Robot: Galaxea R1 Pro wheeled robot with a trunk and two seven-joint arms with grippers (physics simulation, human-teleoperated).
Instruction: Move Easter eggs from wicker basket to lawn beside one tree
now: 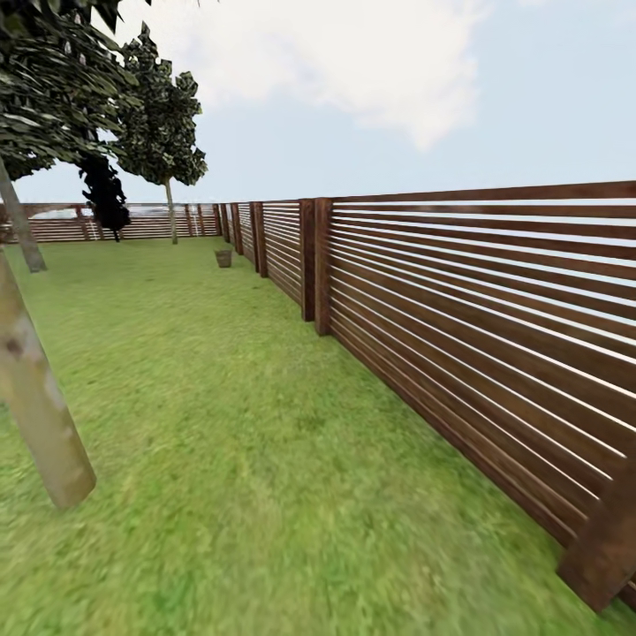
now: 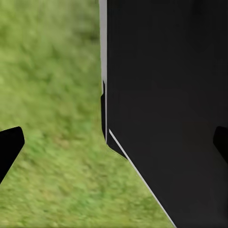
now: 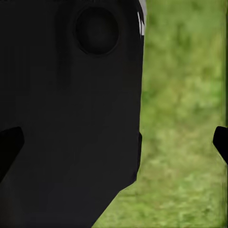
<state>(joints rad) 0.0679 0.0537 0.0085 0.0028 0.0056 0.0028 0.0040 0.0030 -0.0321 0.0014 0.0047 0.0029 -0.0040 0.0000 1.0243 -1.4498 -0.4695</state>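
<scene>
Much was cut off or too far to read. In the head view the thick mottled grey-brown tree (image 1: 40, 415) stood near the lawn's left edge, its trunk leaning and running out of the picture at the left, its dark leaves clipped by the top corner. A small brown container (image 1: 223, 258) sat far off on the lawn (image 1: 238, 459), just beside the slatted wooden fence (image 1: 477, 336) near its far corner. It may have been the wicker basket, but it was too small to tell, and whatever it held could not be made out. A thin-trunked tree (image 1: 163, 132) stood by the far fence line, with a darker narrow shape (image 1: 104, 194) near it. In the left wrist view a large black body of the robot (image 2: 166, 104) hid most of the grass; the left pincer (image 2: 116, 142) showed only two dark fingertips (image 2: 9, 145) at opposite edges of the picture, spread wide with nothing between them. In the right wrist view another black part (image 3: 71, 118) covered much of the ground, and the right pincer (image 3: 116, 142) likewise showed its tips (image 3: 221, 140) far apart and gripping nothing.
</scene>
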